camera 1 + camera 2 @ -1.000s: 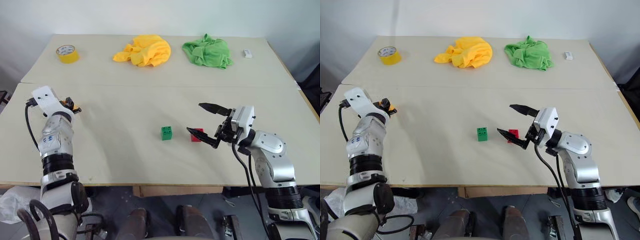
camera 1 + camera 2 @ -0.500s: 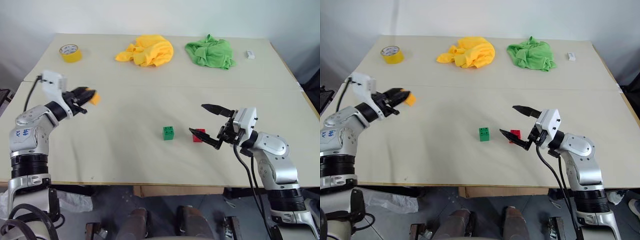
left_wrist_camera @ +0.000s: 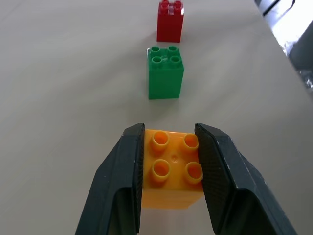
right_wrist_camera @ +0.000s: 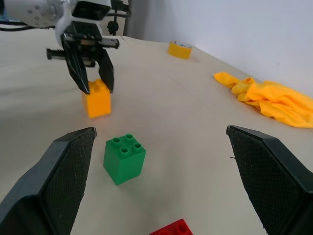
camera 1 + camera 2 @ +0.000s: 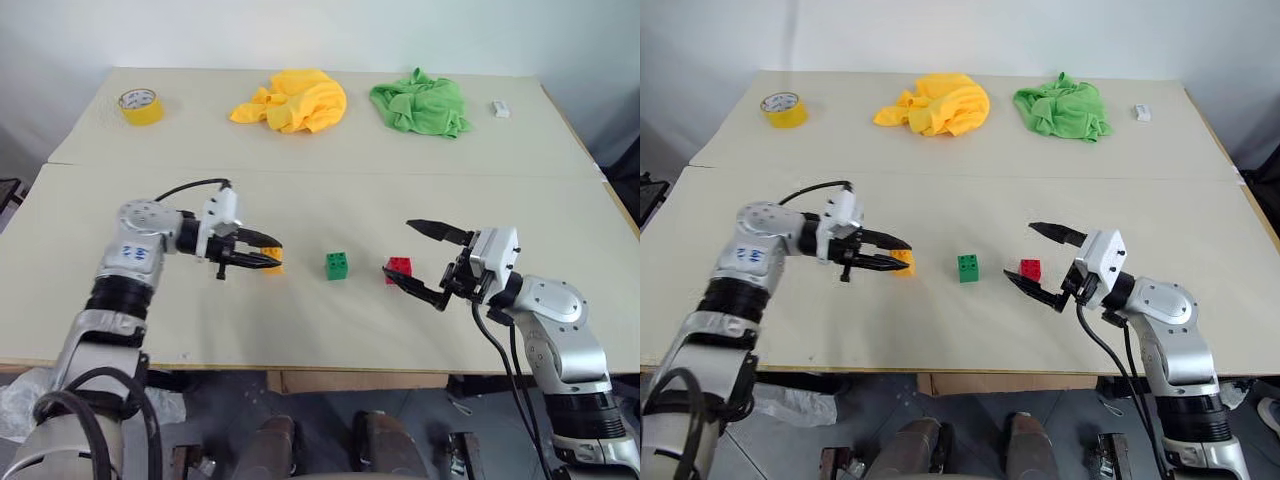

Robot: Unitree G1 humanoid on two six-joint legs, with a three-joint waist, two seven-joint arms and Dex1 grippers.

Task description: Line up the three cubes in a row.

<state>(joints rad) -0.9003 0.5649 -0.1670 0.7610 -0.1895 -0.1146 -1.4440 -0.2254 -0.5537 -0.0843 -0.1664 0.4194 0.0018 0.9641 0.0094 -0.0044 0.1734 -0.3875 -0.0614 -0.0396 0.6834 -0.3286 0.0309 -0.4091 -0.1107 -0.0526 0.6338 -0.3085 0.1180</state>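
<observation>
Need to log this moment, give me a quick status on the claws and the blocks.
Left claw shut on orange block, beside green block. Right claw open, empty, near red block. Nothing blocking the row.

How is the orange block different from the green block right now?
The orange block is pinched between the left gripper's black fingers; the green block stands free with nothing touching it. In the right wrist view the orange block appears just off the table, while the green block sits on it. Their colours differ too. Both are about the same size, with four studs on top.
</observation>
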